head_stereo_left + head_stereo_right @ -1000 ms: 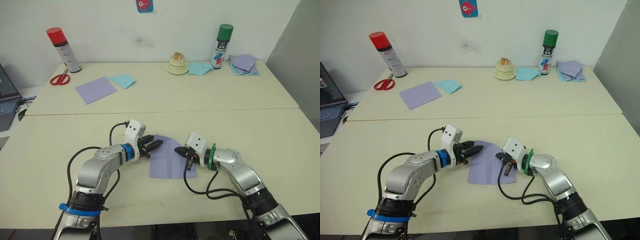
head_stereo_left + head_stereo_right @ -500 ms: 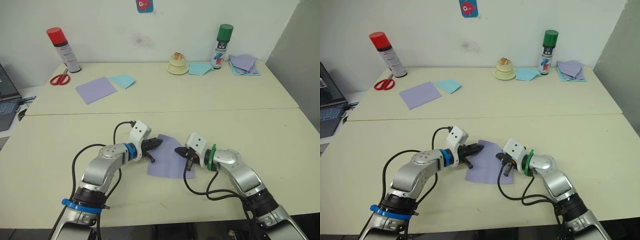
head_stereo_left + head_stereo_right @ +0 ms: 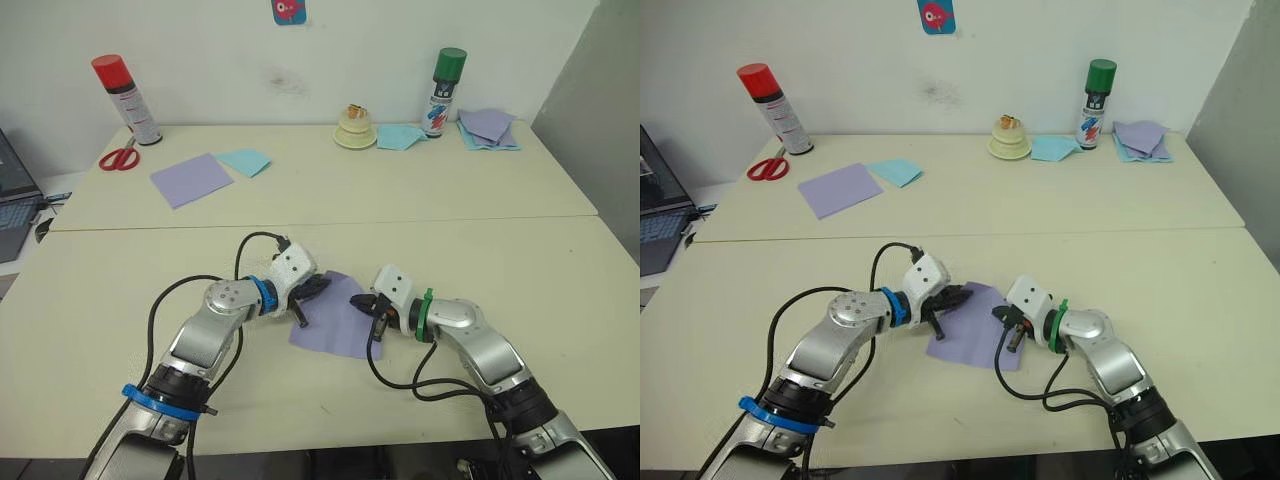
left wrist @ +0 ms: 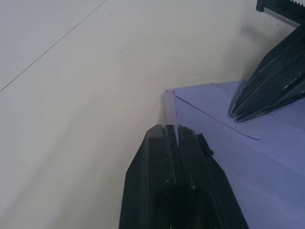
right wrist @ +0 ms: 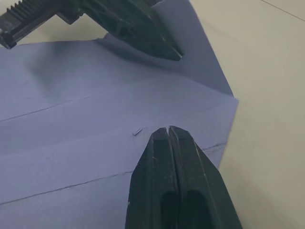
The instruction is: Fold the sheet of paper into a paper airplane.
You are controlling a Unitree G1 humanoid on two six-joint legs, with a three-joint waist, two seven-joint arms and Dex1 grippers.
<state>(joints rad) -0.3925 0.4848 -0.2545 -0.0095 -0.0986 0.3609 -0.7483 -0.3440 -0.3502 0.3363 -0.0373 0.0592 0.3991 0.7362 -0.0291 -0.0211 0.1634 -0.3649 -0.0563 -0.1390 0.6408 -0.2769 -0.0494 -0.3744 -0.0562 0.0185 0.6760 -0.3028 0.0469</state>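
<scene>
The sheet of paper (image 3: 338,325) is lavender with crease lines and lies on the near table between my two arms. In the left wrist view, my left gripper (image 4: 175,130) is shut on a thin raised edge at the sheet's corner (image 4: 169,102). From the head, the left gripper (image 3: 318,288) sits at the sheet's far left corner. My right gripper (image 3: 358,299) is shut, and its joined tips (image 5: 169,130) rest on the flat sheet (image 5: 71,143) near a crease. The two grippers almost meet over the paper. No folded paper airplane is visible.
On the far table stand a red-capped spray can (image 3: 127,98), red scissors (image 3: 119,157), a smooth lavender square (image 3: 192,179), a pale blue sheet (image 3: 244,161), a small cream object (image 3: 355,127), a green-capped can (image 3: 443,92) and stacked sheets (image 3: 487,128). A laptop (image 3: 15,200) sits far left.
My left arm has reached further right and turned its wrist, closing onto the sheet's far left corner. The sheet's near left corner has slid slightly left. The right arm has stayed put.
</scene>
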